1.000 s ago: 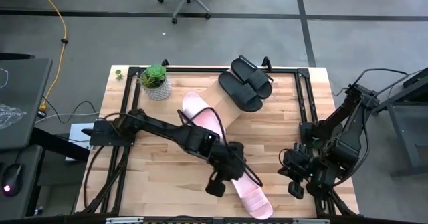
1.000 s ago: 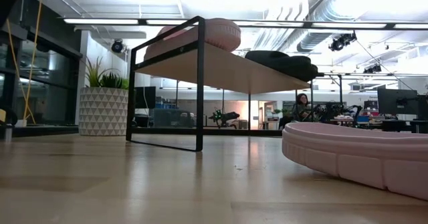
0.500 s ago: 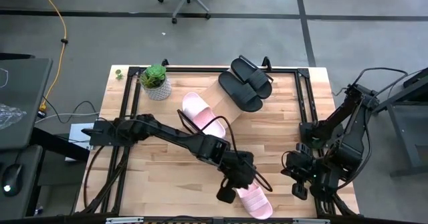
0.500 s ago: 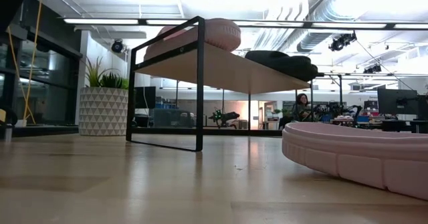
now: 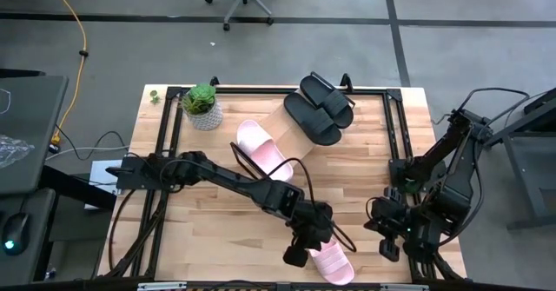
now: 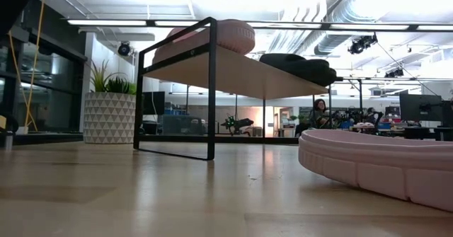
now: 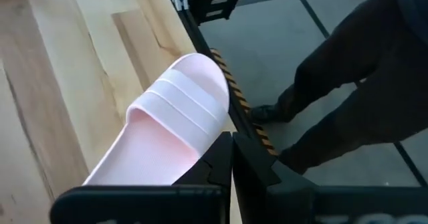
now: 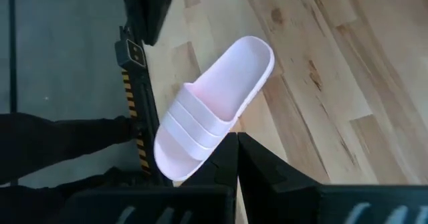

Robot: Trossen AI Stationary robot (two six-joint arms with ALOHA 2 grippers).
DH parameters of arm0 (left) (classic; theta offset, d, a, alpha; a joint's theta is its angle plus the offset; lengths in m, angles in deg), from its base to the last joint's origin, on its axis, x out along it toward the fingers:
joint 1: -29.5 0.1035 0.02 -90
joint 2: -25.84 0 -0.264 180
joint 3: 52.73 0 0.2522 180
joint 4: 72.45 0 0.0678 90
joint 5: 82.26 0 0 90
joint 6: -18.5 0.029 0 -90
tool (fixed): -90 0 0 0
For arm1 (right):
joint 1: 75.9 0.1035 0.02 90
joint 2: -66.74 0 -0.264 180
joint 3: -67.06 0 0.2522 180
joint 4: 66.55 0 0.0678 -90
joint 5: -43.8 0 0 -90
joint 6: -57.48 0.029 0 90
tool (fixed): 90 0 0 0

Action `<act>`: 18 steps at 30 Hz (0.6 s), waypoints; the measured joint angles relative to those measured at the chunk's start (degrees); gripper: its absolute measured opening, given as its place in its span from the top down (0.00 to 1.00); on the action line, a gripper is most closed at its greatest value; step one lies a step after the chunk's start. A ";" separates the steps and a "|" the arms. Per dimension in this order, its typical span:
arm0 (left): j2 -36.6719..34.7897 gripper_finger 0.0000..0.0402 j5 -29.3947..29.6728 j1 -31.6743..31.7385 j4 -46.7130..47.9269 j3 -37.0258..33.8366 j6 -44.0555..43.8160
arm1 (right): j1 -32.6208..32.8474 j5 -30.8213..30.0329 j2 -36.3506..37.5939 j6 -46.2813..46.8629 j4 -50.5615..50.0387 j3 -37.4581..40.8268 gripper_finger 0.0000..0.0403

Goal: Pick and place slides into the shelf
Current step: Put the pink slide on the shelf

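Note:
One pale pink slide (image 5: pixel 334 263) lies flat on its sole near the table's near edge, also in the left wrist view (image 7: pixel 177 117), the right wrist view (image 8: pixel 214 103) and the low view (image 6: pixel 375 166). My left gripper (image 5: pixel 300 252) (image 7: pixel 232 160) is shut and stands over its heel end. My right gripper (image 5: pixel 388 239) (image 8: pixel 237 150) is shut and waits to the slide's right. The shelf (image 5: pixel 291 117) (image 6: pixel 233 64) at the far side carries the other pink slide (image 5: pixel 265 152) and the black pair (image 5: pixel 317 109). My left gripper stands over the heel end of the pink slide (image 7: pixel 134 164), fingers shut and pointing down and forward along it. Its own body hides the place below the fingertips. Whether it touches the slide, I cannot tell.
A potted plant (image 5: pixel 202 107) stands at the table's far left beside the shelf. A person's dark-trousered legs (image 7: pixel 348 83) stand just beyond the near edge by the slide. Bare wooden tabletop (image 5: pixel 208 221) lies between the shelf and the near edge.
My left gripper has moved toward the table's near edge and to the right, from beside the pink slide's heel to over it. The slide has stayed where it was.

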 joint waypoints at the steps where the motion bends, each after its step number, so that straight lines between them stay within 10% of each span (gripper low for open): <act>1: -0.02 1.00 -0.15 0.04 -0.02 0.00 -0.11 | 0.00 -0.11 0.00 -0.09 0.51 0.00 1.00; 7: -1.31 1.00 -2.74 0.09 7.23 -0.02 0.50 | 0.30 0.56 -0.54 -4.59 8.39 -0.04 1.00; 18: -17.94 1.00 21.77 -0.55 26.98 0.00 2.14 | -3.76 15.02 -10.80 -9.42 18.91 -0.07 1.00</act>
